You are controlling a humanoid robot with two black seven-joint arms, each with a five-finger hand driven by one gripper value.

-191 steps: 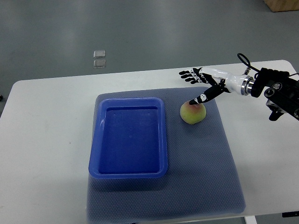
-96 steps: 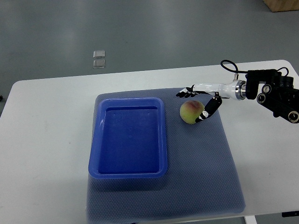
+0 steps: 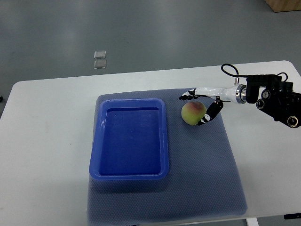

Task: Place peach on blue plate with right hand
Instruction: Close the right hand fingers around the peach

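Note:
A yellow-green peach (image 3: 193, 113) with a pink blush sits on the grey mat (image 3: 207, 169), just right of the blue plate (image 3: 129, 173), a shallow rectangular tray. My right hand (image 3: 196, 107) reaches in from the right edge and cups the peach: its fingers (image 3: 186, 96) curve round the far side and its thumb (image 3: 209, 114) lies against the near right side. The peach still rests on the mat. The left arm is out of view.
The white table (image 3: 47, 141) carries the mat and the plate. The right arm's black forearm and cable (image 3: 275, 96) lie over the table's right end. Two small clear squares (image 3: 99, 59) lie on the floor beyond the table.
My right hand has dropped from above the peach and is now open round it, with the fingers on the far side and the thumb on the near side. The peach has stayed in place.

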